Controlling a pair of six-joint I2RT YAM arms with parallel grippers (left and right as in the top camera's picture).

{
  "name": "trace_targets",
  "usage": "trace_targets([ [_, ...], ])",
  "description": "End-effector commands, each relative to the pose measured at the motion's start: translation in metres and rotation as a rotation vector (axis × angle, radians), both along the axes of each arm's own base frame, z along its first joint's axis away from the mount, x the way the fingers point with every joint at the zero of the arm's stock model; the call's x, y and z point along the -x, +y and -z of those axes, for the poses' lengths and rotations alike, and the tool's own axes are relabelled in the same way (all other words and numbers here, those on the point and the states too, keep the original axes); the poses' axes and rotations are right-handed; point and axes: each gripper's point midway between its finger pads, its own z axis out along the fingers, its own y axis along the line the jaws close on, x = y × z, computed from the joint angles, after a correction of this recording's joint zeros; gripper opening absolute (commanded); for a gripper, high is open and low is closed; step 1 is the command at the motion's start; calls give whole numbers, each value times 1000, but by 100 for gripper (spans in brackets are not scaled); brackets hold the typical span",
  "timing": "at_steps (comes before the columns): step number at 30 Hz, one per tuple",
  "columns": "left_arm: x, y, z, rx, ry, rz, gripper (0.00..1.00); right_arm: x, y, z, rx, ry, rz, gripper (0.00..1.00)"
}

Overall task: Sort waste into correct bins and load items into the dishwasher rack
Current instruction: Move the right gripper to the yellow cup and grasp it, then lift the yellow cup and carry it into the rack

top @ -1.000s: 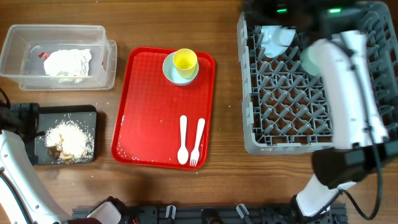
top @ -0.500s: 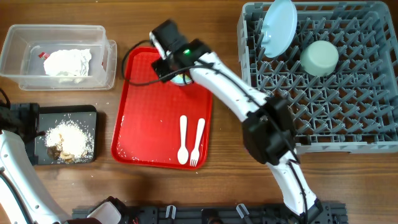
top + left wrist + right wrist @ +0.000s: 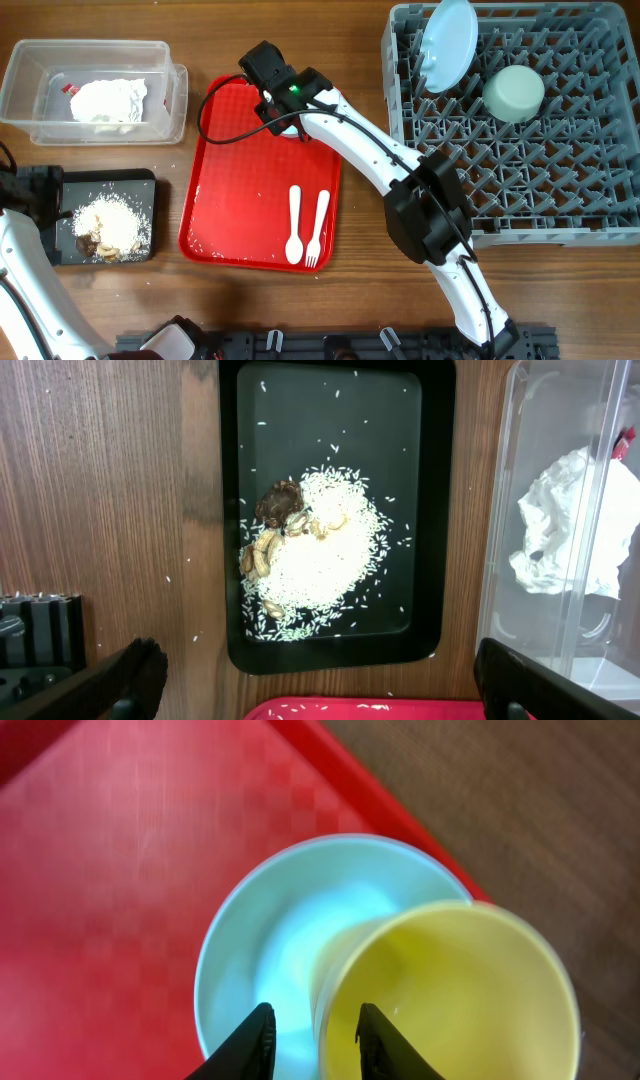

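- Evidently the step in hand is taking the yellow cup [image 3: 450,1010], which stands inside the pale blue bowl [image 3: 255,955] at the back corner of the red tray [image 3: 240,200], on the side toward the dishwasher rack [image 3: 520,180].
- The right gripper [image 3: 315,1045] hangs over that corner with its jaws narrow, one finger inside the cup and one outside its wall, down in the bowl. I cannot tell whether they have pinched the wall yet.
- To do it well, I'd close squarely on the rim wall, not the bowl's edge, then lift straight up so the bowl stays on the tray.
- A thin cup wall may flex or slip, so a firm, centred pinch matters before carrying it off the tray.
- The left gripper [image 3: 315,660] is spread wide, off the tray's left side above the black tray [image 3: 330,400] of food scraps, and isn't in the way.
- The spoon [image 3: 294,225] and fork [image 3: 317,228] lie at the tray's front.
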Motion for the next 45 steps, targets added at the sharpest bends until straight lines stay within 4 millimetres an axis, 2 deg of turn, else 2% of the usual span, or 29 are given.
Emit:
trace_targets([
  [1,3,3,2,-5,14,-11,100,5,0,12,6,41,-8,29],
  [3,3,3,2,-4,14,-11,100,6,0,12,3,43,-1,27],
  [10,3,3,2,-4,14,-11,100,4,1,6,-15,39,27,6],
  [14,3,3,2,-4,14,-11,100,-4,-5,-32,-37,-39,70,4],
  [17,3,3,2,-4,14,-11,100,-8,-21,-87,-55,-137,108,4],
  [20,3,3,2,-5,14,-11,100,-6,-54,-150,-93,-208,160,4],
  [21,3,3,2,-4,14,-11,100,-6,-73,-174,-123,-229,207,5],
  [23,3,3,2,-4,14,-11,100,-7,-110,-206,-178,-255,306,5],
  [24,3,3,2,-5,14,-11,100,-7,-137,-225,-219,-262,369,4],
  [26,3,3,2,-5,14,-11,100,-5,-174,-246,-295,-246,430,4],
  [27,3,3,2,-4,14,-11,100,-1,-202,-259,-366,-218,454,4],
  [29,3,3,2,-4,14,-11,100,4,-234,-270,-470,-160,477,4],
  [30,3,3,2,-4,14,-11,100,10,-260,-271,-573,-82,494,4],
  [31,3,3,2,-4,14,-11,100,14,-274,-269,-623,-37,510,4],
  [33,3,3,2,-4,14,-11,100,22,-309,-253,-721,86,578,4],
  [35,3,3,2,-4,14,-11,100,29,-334,-234,-795,183,624,4],
  [38,3,3,2,-4,14,-11,100,42,-341,-208,-922,302,539,4],
  [43,3,3,2,-4,14,-11,100,58,-342,-161,-1114,462,531,4],
  [45,3,3,2,-4,14,-11,100,61,-341,-139,-1139,512,553,4],
])
